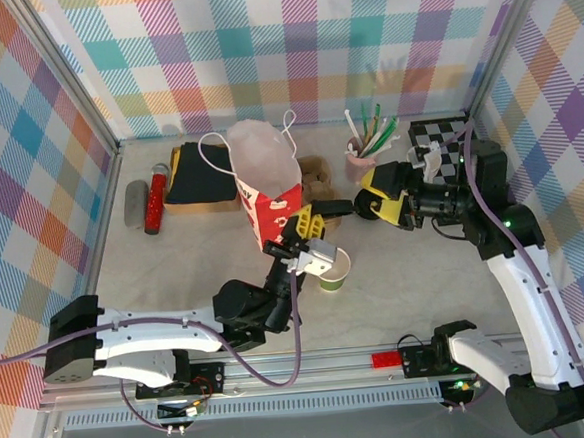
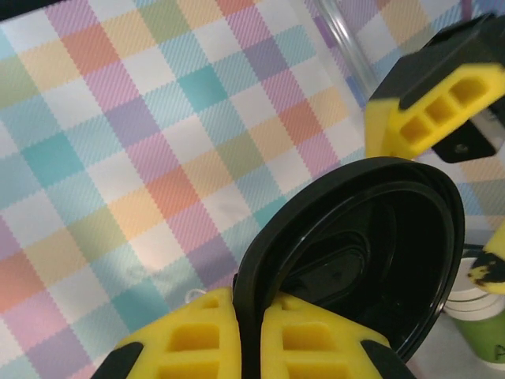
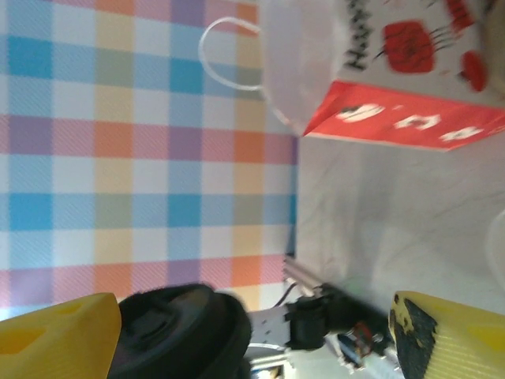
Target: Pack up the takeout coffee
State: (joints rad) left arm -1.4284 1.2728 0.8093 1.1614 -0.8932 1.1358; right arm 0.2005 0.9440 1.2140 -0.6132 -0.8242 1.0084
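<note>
beside the red-and-white paper bag (image 1: 268,186), the green-banded paper cup (image 1: 334,271) stood unlidded, unpacked; left gripper (image 2: 251,332) pinched its round black lid (image 2: 355,253), right gripper (image 1: 314,215) gaped empty.

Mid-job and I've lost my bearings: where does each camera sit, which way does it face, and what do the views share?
Top external: above and behind the bases, looking down on the table; both arms show, left pincer near the paper bag.
Left wrist: on the left arm, facing the plaid wall; its fingers clamp the black lid.
Right wrist: on the right arm, facing the bag across the table; right pincer open.
Shared: both wrist views show the lid.
</note>
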